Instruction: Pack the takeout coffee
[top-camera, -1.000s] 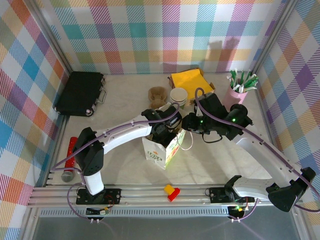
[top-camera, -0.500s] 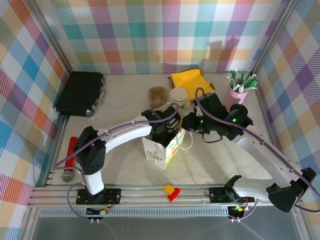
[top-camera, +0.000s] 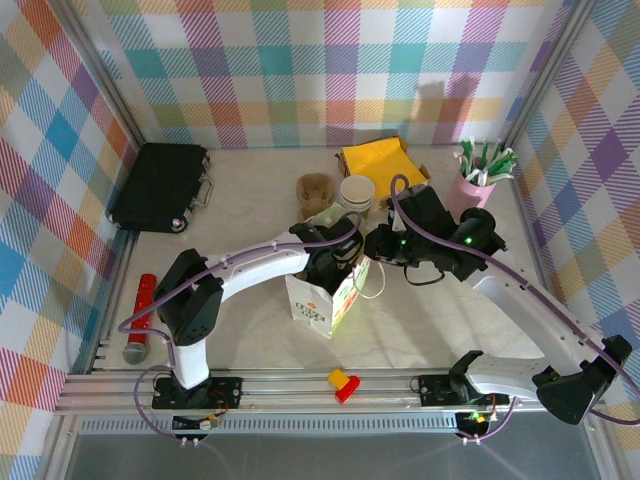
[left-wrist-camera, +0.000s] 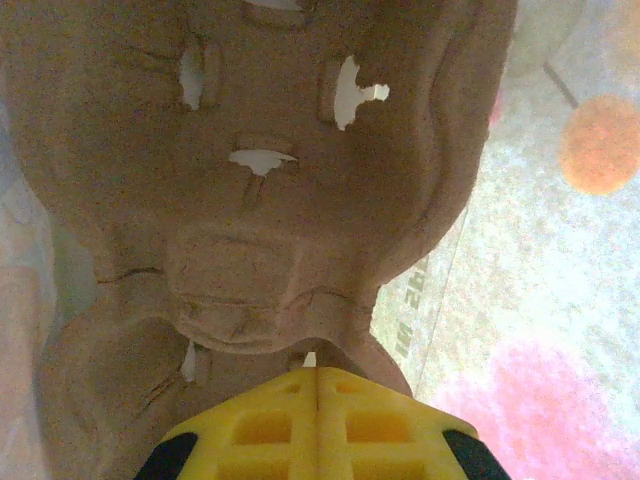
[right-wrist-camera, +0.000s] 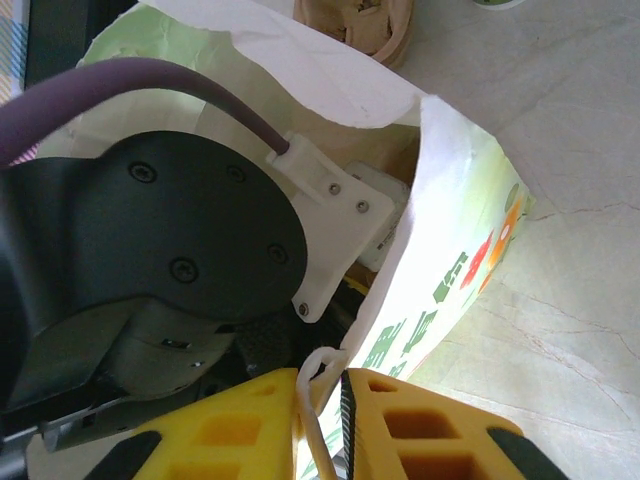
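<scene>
The white paper bag (top-camera: 318, 308) stands upright at mid-table, its mouth open. My left gripper (left-wrist-camera: 318, 370) reaches down inside it, shut on an edge of a brown pulp cup carrier (left-wrist-camera: 250, 200). The bag's printed wall (left-wrist-camera: 540, 300) glows behind the carrier. My right gripper (right-wrist-camera: 320, 372) is at the bag's right rim (right-wrist-camera: 460, 250), shut on the white handle loop (right-wrist-camera: 318, 400) together with the rim. From above, the right gripper (top-camera: 368, 255) sits against the bag's top edge and the left wrist (top-camera: 328, 252) covers the mouth. The takeout coffee is hidden.
Behind the bag stand a stack of lidless cups (top-camera: 357, 192), another brown pulp piece (top-camera: 315, 190) and a yellow pad (top-camera: 378, 158). A pink cup of straws (top-camera: 478, 182) is back right, a black case (top-camera: 160, 185) back left. A red-yellow block (top-camera: 343, 384) lies near the front rail.
The right gripper's fingers have drawn closer together on the bag's handle. The left arm has shifted slightly toward the bag; the bag stays in place.
</scene>
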